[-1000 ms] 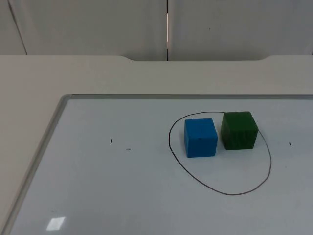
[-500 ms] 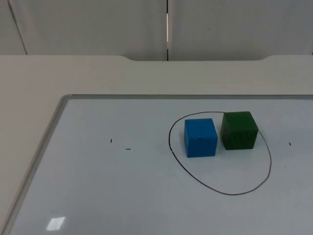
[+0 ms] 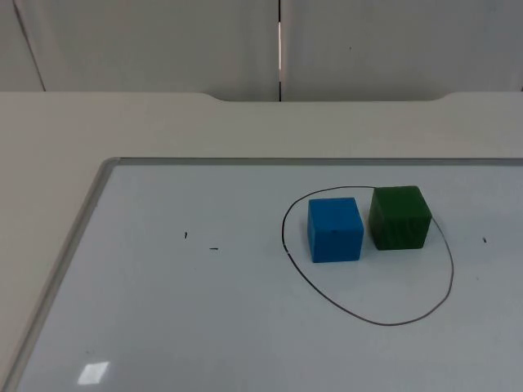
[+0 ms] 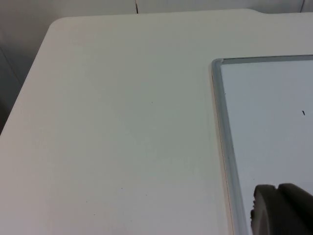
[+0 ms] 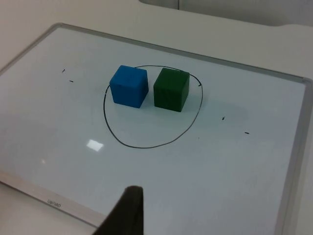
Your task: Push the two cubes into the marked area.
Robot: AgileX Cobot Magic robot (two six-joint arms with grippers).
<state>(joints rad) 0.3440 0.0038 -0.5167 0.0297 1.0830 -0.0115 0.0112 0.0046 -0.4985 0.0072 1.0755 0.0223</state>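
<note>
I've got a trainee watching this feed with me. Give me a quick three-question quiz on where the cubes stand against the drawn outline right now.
1. True or false: the blue cube lies outside the drawn outline.
2. Multiple choice: in the top view, the green cube sits (A) at the picture's right of the blue cube, (B) at its left, (C) stacked on it.
3. Fill in: the outline is drawn on a ____ with a metal frame.

Key: 1 false, it sits inside the outline. 2 A, beside it with a narrow gap. 3 whiteboard.
</note>
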